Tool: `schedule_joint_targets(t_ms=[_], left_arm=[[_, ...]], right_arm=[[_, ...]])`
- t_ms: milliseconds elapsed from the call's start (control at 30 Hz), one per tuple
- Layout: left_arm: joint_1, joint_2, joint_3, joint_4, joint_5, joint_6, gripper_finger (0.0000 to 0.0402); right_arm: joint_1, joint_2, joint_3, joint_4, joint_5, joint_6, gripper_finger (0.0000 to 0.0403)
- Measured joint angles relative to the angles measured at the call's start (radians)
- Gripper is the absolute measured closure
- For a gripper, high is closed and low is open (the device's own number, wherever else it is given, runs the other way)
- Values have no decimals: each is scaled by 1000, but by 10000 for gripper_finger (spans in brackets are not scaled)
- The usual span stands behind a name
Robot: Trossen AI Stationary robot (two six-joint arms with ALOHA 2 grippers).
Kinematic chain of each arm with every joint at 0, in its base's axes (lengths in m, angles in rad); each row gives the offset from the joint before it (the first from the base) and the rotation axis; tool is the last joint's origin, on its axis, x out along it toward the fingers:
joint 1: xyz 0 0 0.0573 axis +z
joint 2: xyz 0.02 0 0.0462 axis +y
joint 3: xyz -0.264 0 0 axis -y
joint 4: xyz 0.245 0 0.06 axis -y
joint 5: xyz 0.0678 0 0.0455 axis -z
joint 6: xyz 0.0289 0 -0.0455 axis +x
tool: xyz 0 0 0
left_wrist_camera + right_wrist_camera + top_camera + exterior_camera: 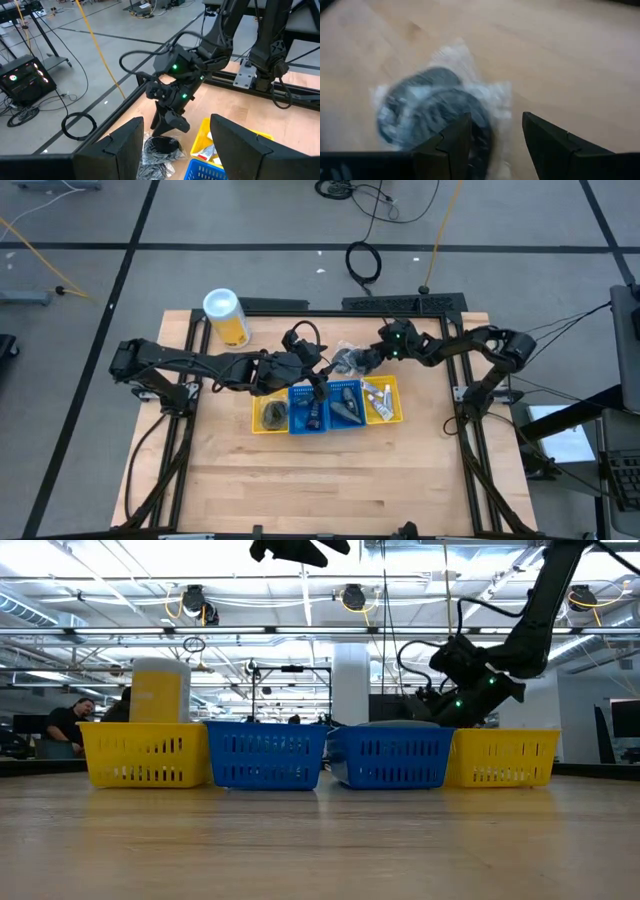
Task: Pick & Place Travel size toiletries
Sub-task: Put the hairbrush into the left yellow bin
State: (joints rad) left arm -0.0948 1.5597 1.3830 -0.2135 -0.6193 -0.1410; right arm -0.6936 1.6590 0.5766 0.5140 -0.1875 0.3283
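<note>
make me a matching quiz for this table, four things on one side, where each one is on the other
Things:
1. yellow canister
2. clear packets
3. white tubes
4. left tool

Places:
a. in the right end yellow bin
b. over the left blue bin
c. table's far left, behind the bins
d. on the table under the open right tool

Pairs: 1-c, 2-d, 3-a, 4-b

Overhead view looks straight down, low view level across; both share the bins [327, 405].

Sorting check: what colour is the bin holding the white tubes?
Yellow bin, holding the white tubes; clearest in the high view.
</note>
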Motion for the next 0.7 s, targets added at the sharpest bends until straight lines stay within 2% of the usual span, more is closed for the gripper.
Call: schedule_joint_targets(t_ms=[167,500,700], left_arm=[[0,0,0,0,0,0,174],[0,0,0,-1,0,1,174],[0,0,0,-10,0,2,174]], right_arm=[[-1,10,8,54,-1,3,234],[0,100,80,3,-55,2,234],[0,107,89,8,-79,15,237]])
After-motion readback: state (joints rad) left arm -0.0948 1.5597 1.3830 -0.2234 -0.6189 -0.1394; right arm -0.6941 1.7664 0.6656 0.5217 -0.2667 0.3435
